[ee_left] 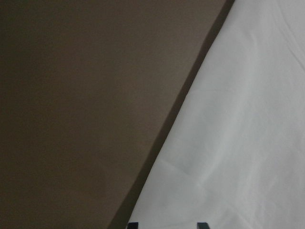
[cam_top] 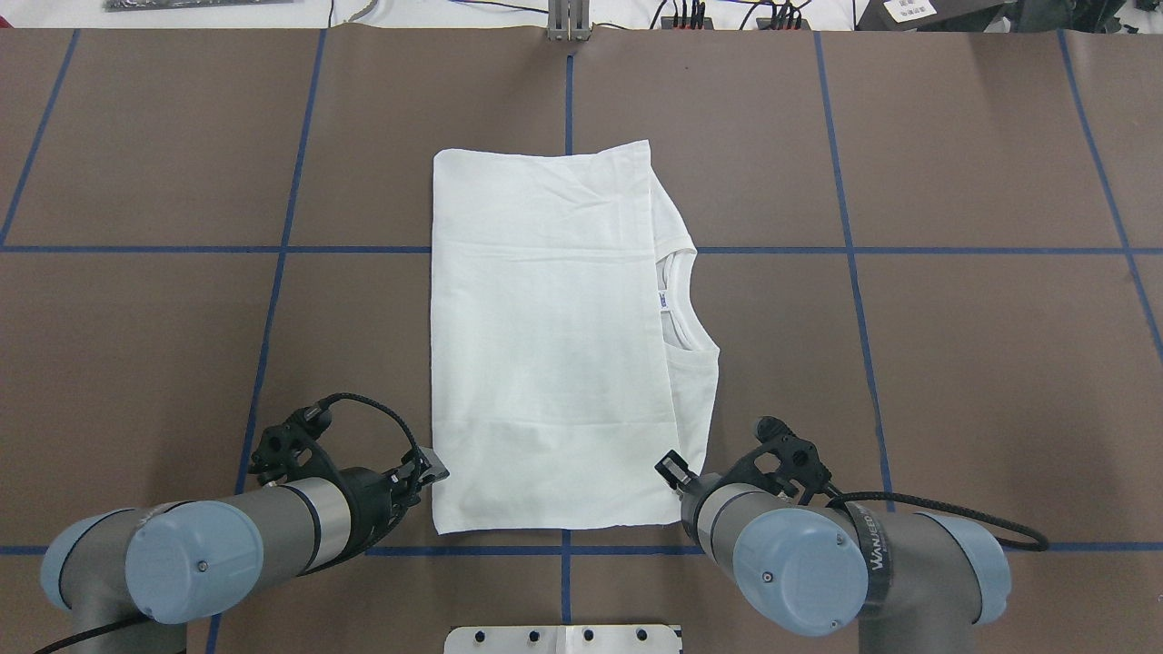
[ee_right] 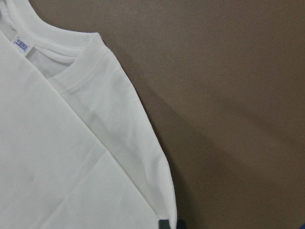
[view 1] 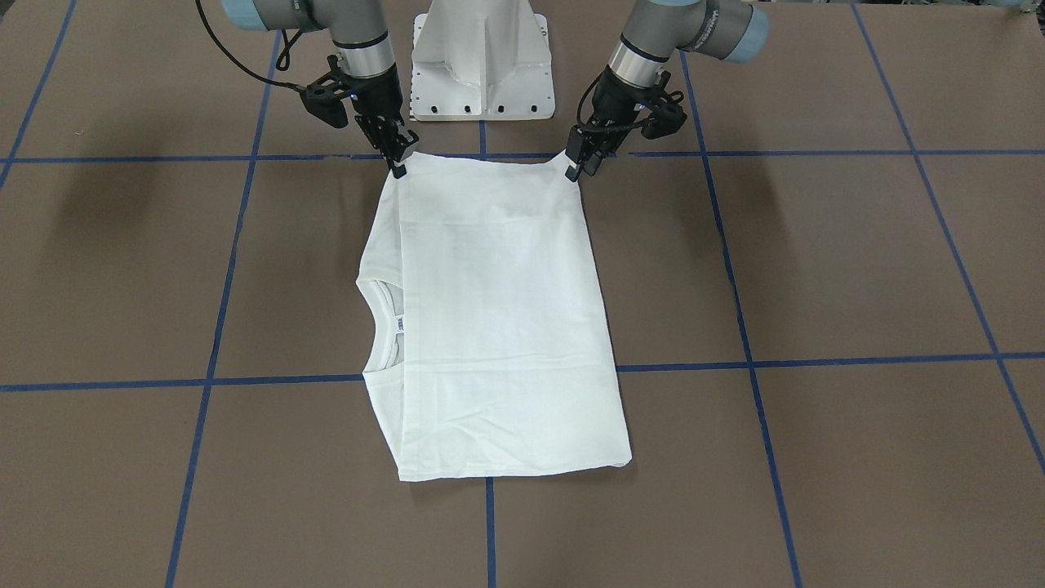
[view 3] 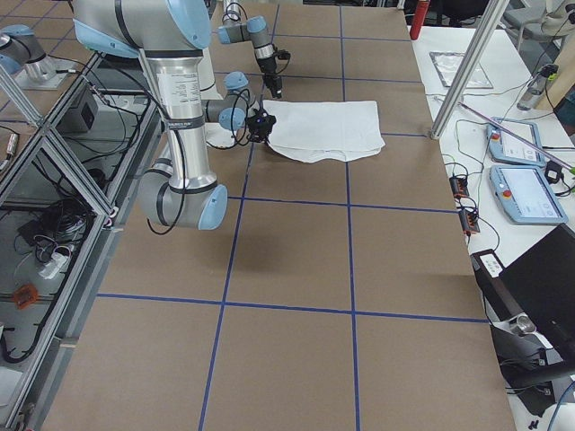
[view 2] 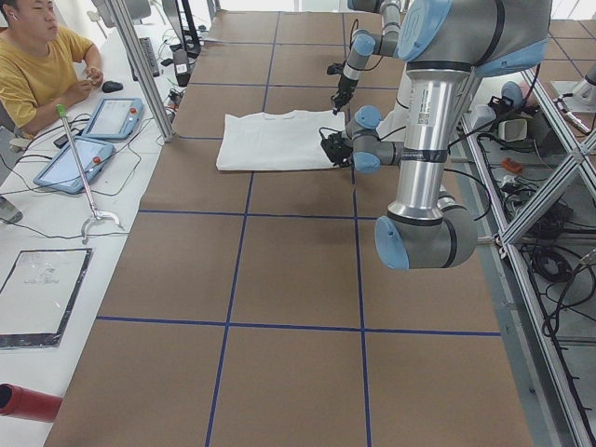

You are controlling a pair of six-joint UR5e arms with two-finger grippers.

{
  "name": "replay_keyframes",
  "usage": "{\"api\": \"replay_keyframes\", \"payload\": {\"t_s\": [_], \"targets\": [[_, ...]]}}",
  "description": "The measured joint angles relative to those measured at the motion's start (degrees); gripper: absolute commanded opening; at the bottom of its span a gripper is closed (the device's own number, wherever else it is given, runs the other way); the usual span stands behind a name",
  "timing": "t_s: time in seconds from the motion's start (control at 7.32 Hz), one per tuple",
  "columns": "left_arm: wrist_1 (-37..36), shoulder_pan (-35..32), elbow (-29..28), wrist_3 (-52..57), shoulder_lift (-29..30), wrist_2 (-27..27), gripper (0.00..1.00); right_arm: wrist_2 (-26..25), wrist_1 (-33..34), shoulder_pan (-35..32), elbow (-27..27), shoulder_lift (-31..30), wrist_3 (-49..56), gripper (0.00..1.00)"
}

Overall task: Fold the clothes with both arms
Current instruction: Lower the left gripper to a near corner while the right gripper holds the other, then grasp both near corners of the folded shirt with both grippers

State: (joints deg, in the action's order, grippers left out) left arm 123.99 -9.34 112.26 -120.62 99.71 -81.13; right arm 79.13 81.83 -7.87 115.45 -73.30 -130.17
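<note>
The white T-shirt lies folded into a rectangle on the brown table, its collar and label showing on the robot's right side. Both grippers are at its edge nearest the robot. My left gripper sits at the shirt's left near corner. In the left wrist view its fingertips stand apart over the cloth. My right gripper is at the right near corner. In the right wrist view its dark tips look closed together on the shirt's edge.
The white metal pedestal stands just behind the shirt's near edge, between the arms. Blue tape lines grid the table. A person in yellow sits at a side bench with tablets.
</note>
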Motion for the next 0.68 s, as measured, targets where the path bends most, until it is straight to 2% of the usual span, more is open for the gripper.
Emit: {"api": "replay_keyframes", "payload": {"t_s": [0.27,0.68], "targets": [[0.0,2.22,-0.18,-1.1,0.08,1.06,0.52,0.03,0.0,0.04,0.03,-0.07,0.0,0.0],[0.02,3.22,-0.61,-1.3,0.24,1.31,0.18,-0.03,0.0,0.05,0.04,-0.07,0.0,0.0]]}}
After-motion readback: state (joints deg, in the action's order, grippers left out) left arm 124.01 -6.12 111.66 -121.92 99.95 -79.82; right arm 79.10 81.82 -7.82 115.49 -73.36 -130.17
